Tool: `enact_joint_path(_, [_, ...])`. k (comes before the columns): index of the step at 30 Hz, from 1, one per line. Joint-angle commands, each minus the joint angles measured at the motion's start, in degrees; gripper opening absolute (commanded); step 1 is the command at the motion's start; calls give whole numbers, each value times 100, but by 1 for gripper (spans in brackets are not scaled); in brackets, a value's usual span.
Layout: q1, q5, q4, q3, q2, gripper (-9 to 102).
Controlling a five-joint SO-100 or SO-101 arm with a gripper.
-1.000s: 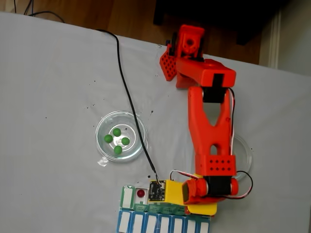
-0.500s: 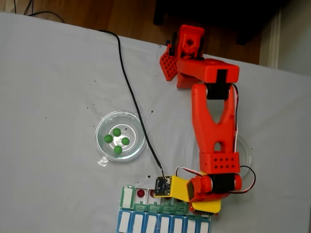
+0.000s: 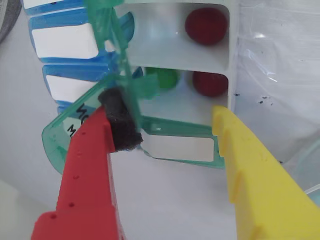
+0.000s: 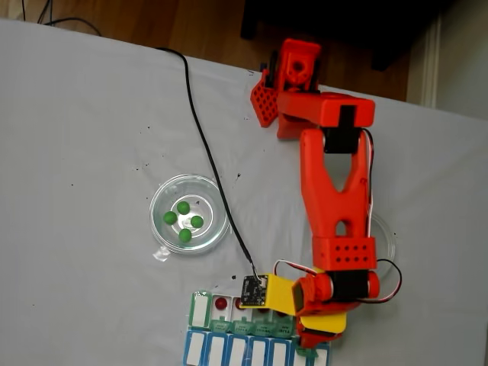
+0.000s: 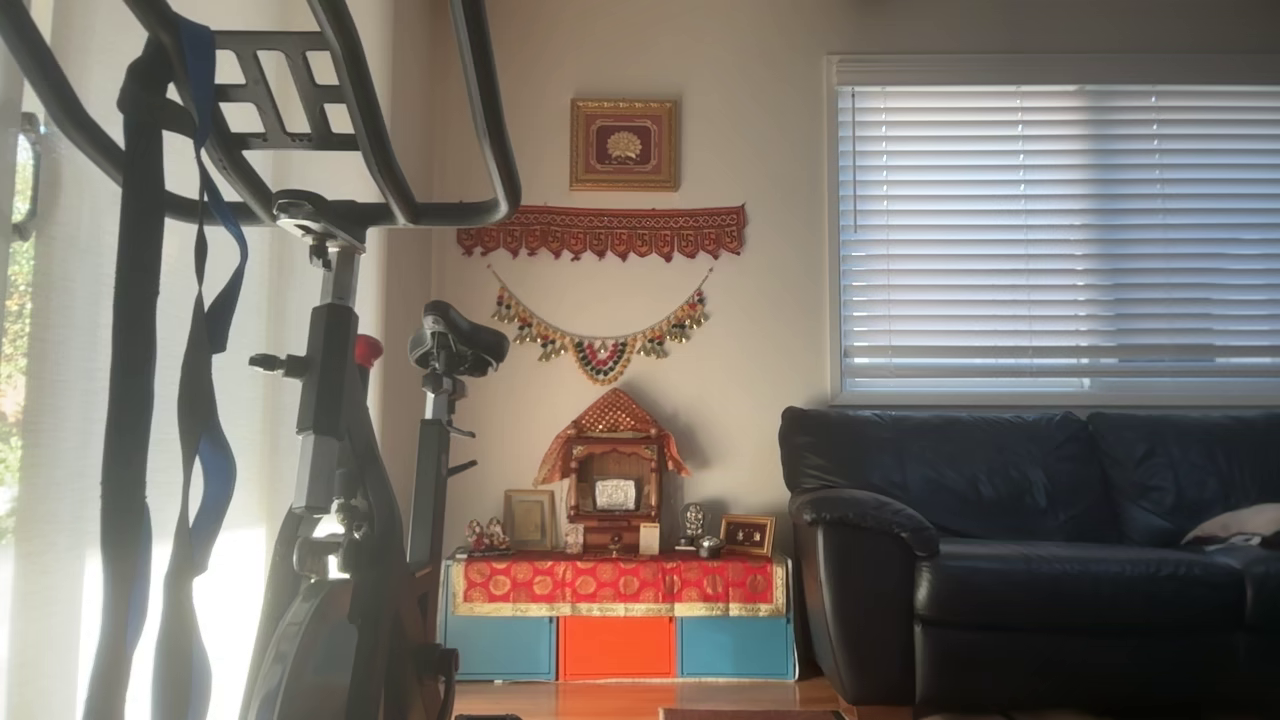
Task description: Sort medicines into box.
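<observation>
Now hovering with gripper (image 3: 172,122) wide apart and holding nothing, right over the box (image 3: 220,55), already holding red and green medicines (image 3: 206,25). Maybe catching an open green lid (image 3: 175,140) and tipping the box, spilling balls.

arm (image 4: 333,191): orange-red plastic | jaws: one red (black-padded), one yellow | black cable (image 4: 206,145)

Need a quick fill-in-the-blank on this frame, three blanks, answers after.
1. The clear round dish holds ___ bright green balls.
2. The open tool has one red finger and one ___ finger.
3. In the wrist view, the compartment of the green-lidded pill organizer nearest the tool holds a dark red ball and a ___ ball.

Answers: four; yellow; green
</observation>
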Motion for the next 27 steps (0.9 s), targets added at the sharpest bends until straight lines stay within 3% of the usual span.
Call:
enact_joint_path(1, [44,-44,105,-132,721,31])
enact_joint_path(4, [44,-149,237,-211,694,32])
enact_joint_path(8, [18,-422,422,-334,703,20])
enact_joint_path(15, [-53,-1072,2391,-1424,571,2])
enact_joint_path(21, [141,-1512,3586,-1916,923,2])
enact_joint_path(27, [844,-2241,3542,-747,2452,2])
